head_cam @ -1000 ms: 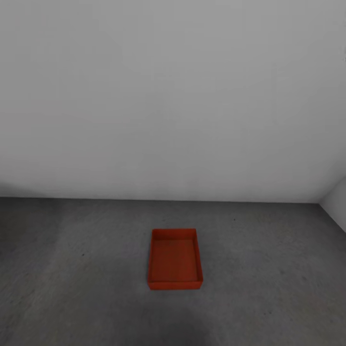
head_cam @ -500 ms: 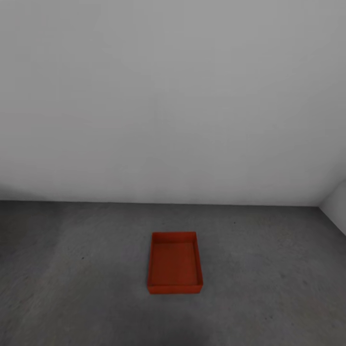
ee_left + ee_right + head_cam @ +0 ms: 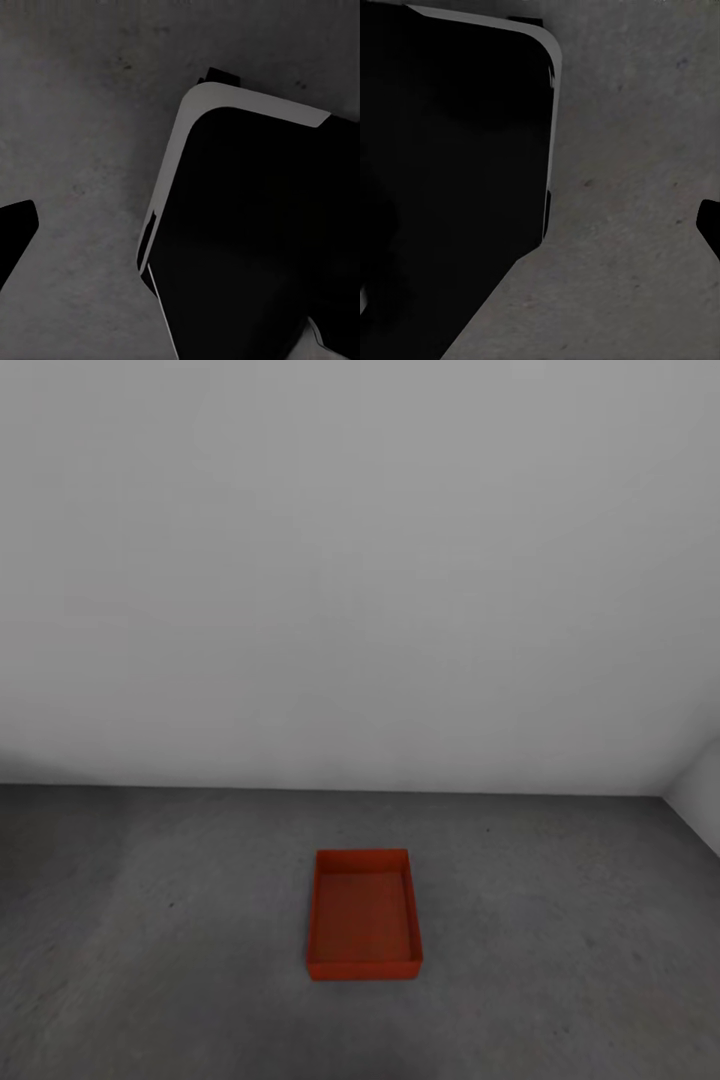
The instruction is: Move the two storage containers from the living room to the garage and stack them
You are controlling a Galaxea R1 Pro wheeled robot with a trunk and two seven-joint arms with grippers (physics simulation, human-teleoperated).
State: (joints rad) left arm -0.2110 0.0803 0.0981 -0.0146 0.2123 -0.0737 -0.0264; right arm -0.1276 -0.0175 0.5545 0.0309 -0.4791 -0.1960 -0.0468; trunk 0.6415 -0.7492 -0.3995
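One storage container [image 3: 363,913], an orange-red open-top bin with nothing in it, rests on the garage's dark grey concrete floor [image 3: 150,960] in the head view, lower centre, a little way out from the white wall. In the left wrist view one dark fingertip [image 3: 15,234] of my left gripper shows at the picture's edge over bare floor, holding nothing. The right wrist view likewise has one dark fingertip [image 3: 711,225] of my right gripper at the edge, with nothing in it. Both fingertips stand far off the view's centre, so the jaws are spread.
A plain white wall [image 3: 360,560] runs behind the bin, and a side wall [image 3: 702,800] meets it at the right, forming a corner. My own black, white-rimmed base [image 3: 247,225] [image 3: 450,172] is below both wrists. Bare concrete surrounds the bin.
The whole head picture has slid slightly downward, so the camera has moved. The bin lies in the same spot on the floor.
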